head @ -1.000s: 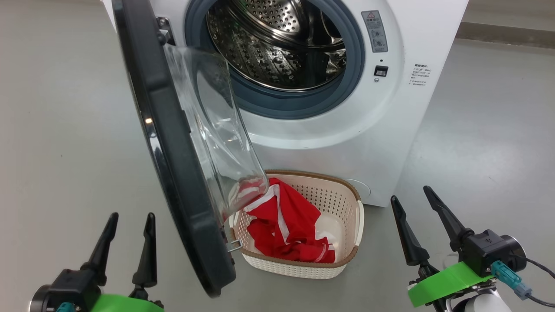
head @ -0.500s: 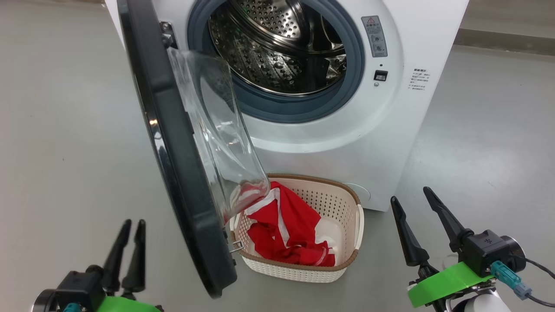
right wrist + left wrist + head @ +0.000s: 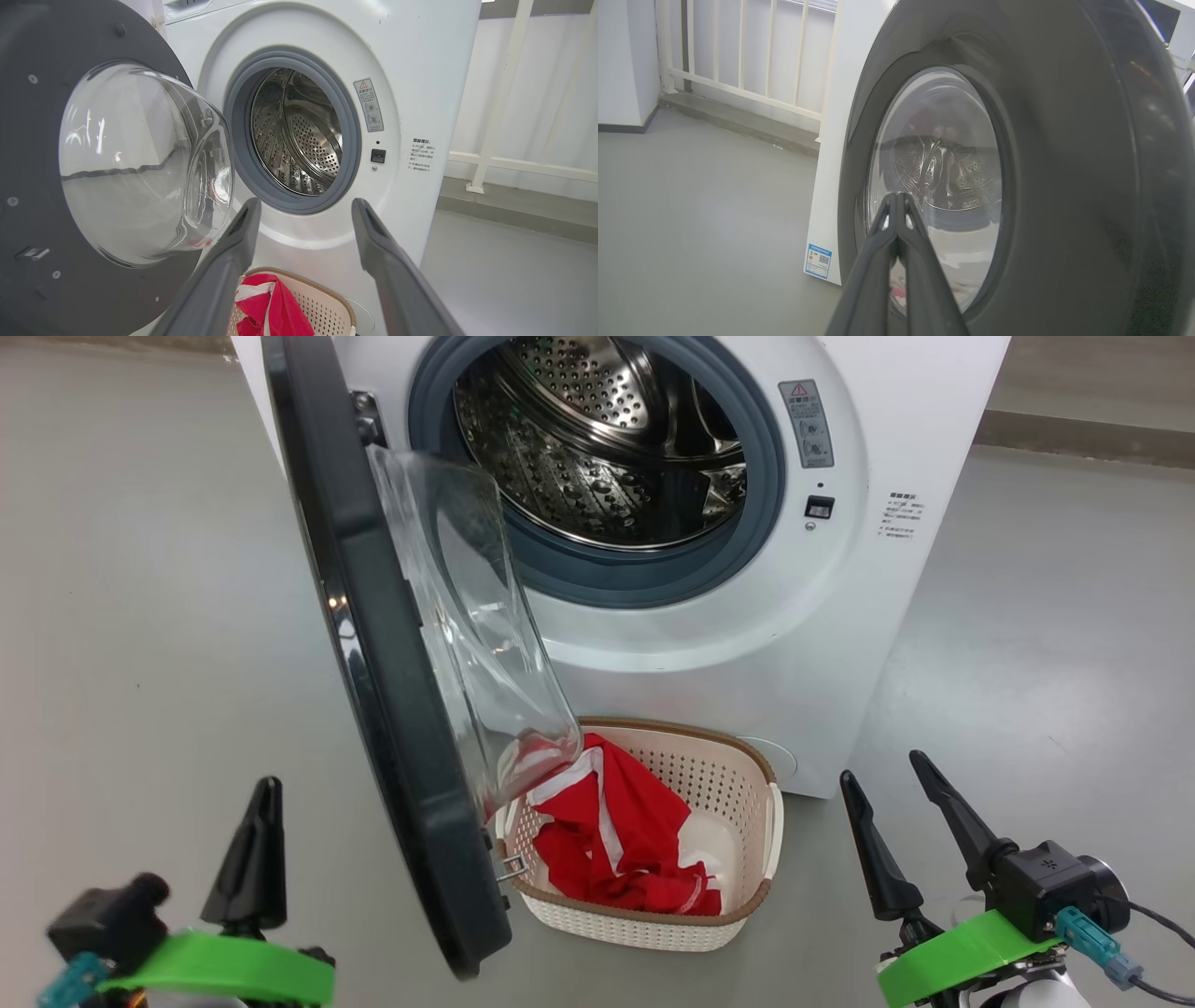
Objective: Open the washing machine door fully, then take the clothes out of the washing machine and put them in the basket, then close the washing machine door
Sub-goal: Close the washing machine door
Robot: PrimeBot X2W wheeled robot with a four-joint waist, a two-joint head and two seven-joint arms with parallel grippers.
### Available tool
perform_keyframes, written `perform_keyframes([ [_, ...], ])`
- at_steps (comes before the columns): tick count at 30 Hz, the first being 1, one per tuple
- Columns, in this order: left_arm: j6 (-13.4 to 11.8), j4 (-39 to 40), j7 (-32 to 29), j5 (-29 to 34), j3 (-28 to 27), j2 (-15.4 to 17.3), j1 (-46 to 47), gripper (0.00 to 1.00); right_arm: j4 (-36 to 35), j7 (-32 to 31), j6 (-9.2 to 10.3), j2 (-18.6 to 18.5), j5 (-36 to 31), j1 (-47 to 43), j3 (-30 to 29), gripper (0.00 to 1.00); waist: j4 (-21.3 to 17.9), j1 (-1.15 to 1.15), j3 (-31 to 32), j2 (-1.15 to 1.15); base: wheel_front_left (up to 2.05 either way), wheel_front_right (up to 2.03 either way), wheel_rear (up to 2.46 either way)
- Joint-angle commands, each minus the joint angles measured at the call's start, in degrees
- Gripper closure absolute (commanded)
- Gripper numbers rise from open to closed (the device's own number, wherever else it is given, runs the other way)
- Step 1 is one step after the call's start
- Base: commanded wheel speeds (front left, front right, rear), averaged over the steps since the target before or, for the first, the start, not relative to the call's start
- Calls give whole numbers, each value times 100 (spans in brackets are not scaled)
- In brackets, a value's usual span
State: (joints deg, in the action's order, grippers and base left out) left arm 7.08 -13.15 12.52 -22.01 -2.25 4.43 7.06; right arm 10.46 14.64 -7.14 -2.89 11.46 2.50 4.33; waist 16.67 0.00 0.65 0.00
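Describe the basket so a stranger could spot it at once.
Find the big white washing machine with its round door swung open. On the grey floor in front of it, below the drum opening, sits the basket. Its cream perforated walls, brown rim and the red clothes inside set it apart.

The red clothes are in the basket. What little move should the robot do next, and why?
Probably swing the left gripper, shut and beside the outer face of the washing machine door, against that door to push it closed. The clothes lie in the basket and the drum looks empty, so closing seems all that's left.
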Motion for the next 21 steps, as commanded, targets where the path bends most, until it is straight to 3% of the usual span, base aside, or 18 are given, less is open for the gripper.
perform_keyframes([
  [1,23,169,-127,-425,-262,55,314,100,-136,36,-35,2,73,121,136,0,-12,0,0,0,0,0,0],
  [11,15,477,-1663,-3616,-712,-88,795,100,-137,36,-35,2,65,94,129,0,-52,0,-27,0,0,0,0],
  [21,-766,838,-2846,-5702,-1090,-137,1418,100,-145,36,-35,2,35,121,136,0,-95,0,-86,0,0,0,0],
])
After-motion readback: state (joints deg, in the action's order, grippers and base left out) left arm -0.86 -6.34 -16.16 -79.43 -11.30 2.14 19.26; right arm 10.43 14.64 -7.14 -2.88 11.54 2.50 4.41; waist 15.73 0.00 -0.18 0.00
